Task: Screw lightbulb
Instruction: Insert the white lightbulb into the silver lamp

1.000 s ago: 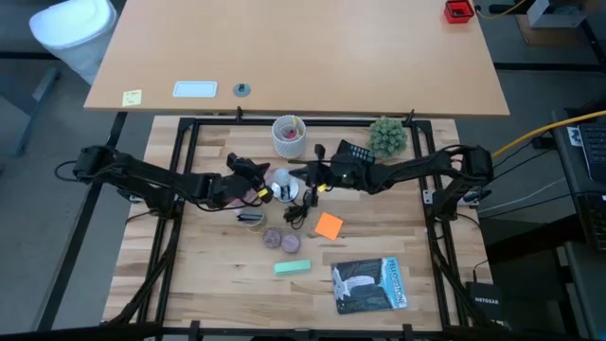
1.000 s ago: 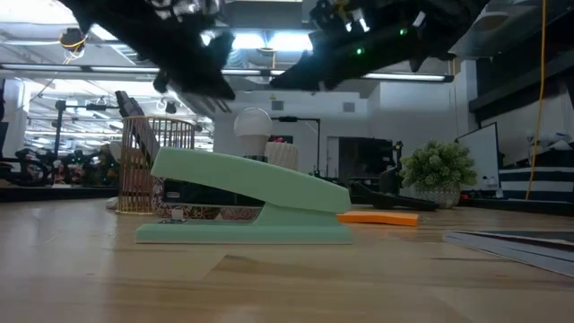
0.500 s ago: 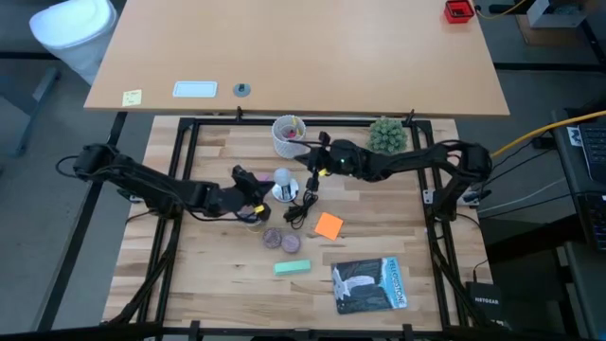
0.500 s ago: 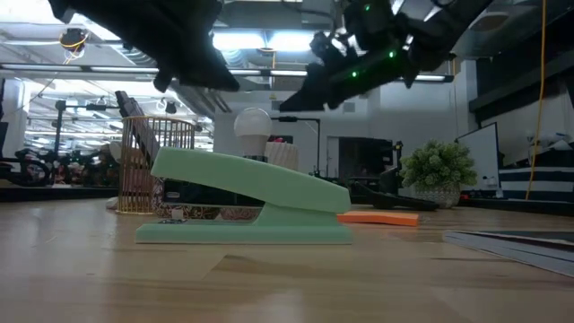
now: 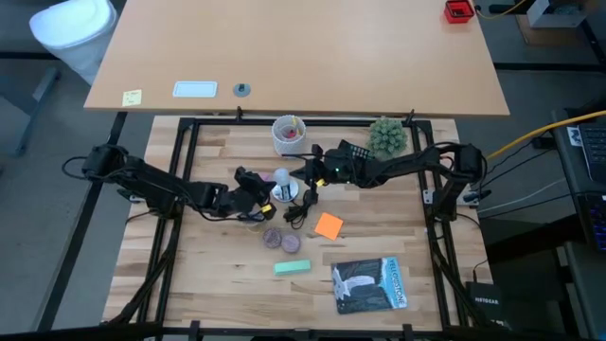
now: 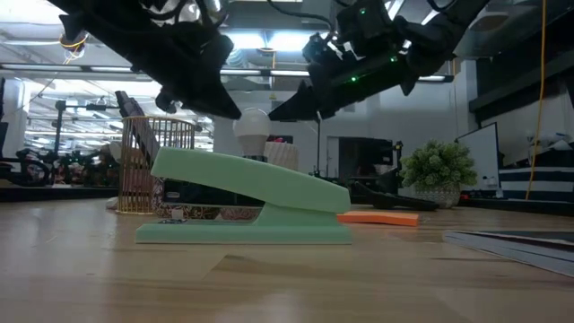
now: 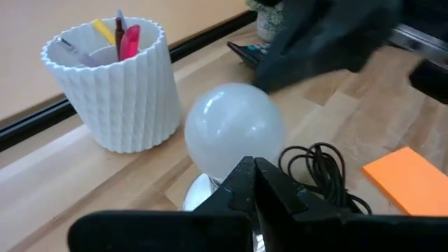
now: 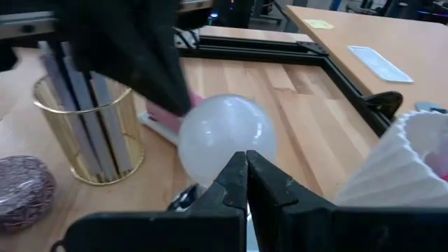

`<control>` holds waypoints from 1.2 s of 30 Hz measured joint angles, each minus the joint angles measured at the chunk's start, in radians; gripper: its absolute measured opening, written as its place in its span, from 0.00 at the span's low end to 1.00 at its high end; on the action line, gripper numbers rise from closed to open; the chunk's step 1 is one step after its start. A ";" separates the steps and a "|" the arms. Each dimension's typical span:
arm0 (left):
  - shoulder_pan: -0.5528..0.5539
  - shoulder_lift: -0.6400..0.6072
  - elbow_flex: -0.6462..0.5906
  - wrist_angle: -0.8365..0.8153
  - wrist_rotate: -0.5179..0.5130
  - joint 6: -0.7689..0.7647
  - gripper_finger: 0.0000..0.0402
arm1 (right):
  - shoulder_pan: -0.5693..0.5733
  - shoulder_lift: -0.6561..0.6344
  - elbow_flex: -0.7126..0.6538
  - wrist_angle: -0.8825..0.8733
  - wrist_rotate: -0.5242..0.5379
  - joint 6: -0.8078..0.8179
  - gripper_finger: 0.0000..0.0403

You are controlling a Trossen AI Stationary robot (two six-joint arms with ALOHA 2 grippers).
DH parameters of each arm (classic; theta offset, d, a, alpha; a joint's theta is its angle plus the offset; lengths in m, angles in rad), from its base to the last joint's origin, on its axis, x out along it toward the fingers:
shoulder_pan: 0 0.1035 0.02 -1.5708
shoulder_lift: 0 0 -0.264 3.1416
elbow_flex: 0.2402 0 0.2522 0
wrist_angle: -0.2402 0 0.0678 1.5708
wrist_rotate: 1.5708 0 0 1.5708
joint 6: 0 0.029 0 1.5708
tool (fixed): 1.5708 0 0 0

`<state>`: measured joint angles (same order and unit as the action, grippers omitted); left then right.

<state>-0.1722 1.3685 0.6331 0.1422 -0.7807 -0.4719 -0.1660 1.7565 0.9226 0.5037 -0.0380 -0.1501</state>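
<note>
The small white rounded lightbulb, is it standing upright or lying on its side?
Upright. The small white rounded lightbulb stands globe-up on the round silvery socket disc, neither gripper holding it. How far it is screwed in, cannot tell.

Large tan desk beyond the butcher-block table, grey floor at both sides, bright ceiling strip lights, white partition wall, open workshop behind.

One lightbulb – one stapler – two coasters.
</note>
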 joint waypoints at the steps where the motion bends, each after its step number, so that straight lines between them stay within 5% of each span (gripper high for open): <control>1: 0.005 0.000 0.000 0.000 0.000 0.000 0.00 | 0.006 0.000 0.000 -0.001 0.000 0.000 0.02; 19: 0.105 -0.003 0.000 0.005 -0.021 0.070 0.00 | 0.121 0.000 0.000 0.062 0.018 -0.003 0.02; 30: 0.047 -0.089 0.000 0.085 -0.038 0.155 0.00 | 0.110 -0.117 0.000 0.064 0.248 -0.194 0.02; 36: -0.015 -0.071 0.000 0.076 -0.038 0.093 0.00 | 0.028 -0.111 0.000 0.010 0.170 -0.170 0.02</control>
<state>-0.1877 1.2978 0.6334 0.2179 -0.8185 -0.3793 -0.1379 1.6451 0.9230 0.5141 0.1319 -0.3203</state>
